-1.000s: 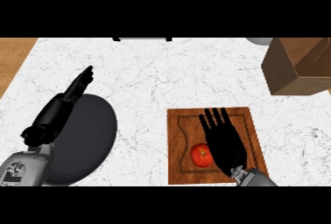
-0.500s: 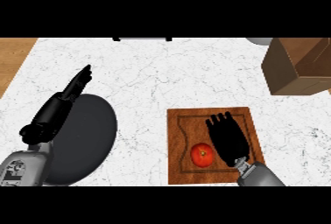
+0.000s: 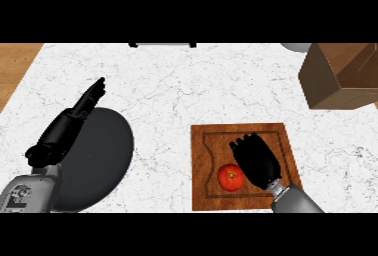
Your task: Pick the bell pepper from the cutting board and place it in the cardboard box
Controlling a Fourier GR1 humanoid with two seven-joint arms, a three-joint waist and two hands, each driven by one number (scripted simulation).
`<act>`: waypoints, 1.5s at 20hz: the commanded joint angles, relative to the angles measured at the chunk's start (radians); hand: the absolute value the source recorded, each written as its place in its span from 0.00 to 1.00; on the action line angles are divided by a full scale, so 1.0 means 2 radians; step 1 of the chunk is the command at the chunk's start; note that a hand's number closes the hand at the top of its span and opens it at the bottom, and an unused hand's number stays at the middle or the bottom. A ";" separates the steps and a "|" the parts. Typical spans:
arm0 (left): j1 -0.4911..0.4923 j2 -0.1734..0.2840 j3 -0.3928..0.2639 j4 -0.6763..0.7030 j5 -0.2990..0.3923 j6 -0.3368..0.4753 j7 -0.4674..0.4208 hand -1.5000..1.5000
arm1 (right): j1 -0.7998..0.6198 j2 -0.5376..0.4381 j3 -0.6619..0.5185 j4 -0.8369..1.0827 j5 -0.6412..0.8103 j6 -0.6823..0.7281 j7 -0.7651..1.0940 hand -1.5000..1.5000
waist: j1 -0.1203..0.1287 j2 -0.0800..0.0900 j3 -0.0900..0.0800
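Bell pepper [image 3: 231,177]: red, on cutting board [image 3: 214,142].
Right hand [image 3: 255,160]: fingers straight, beside pepper.
Left hand [image 3: 70,122]: fingers straight, resting.
Cardboard box [image 3: 343,75]: far right.

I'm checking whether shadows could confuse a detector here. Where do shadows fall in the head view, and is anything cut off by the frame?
Head view: lighting is even, no glare on the marble counter; only a faint shade lies under the right hand on the cutting board beside the bell pepper. The cardboard box is cropped at the right edge. The left hand shows above a dark round plate.
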 commanded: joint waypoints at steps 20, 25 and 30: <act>-0.008 0.016 0.028 -0.013 0.019 -0.018 0.027 0.50 | 0.133 -0.291 -0.235 -0.189 -0.513 -0.073 -0.595 1.00 | -0.013 -0.001 0.001; -0.009 -0.001 0.007 -0.021 -0.002 -0.003 0.033 0.50 | 0.087 -0.266 -0.310 -0.144 -0.636 0.003 -0.474 1.00 | -0.004 0.001 0.000; 0.003 -0.023 -0.013 -0.023 -0.017 0.008 0.019 0.50 | 0.002 -0.280 -0.359 -0.062 -0.684 0.051 -0.381 1.00 | 0.007 0.003 0.000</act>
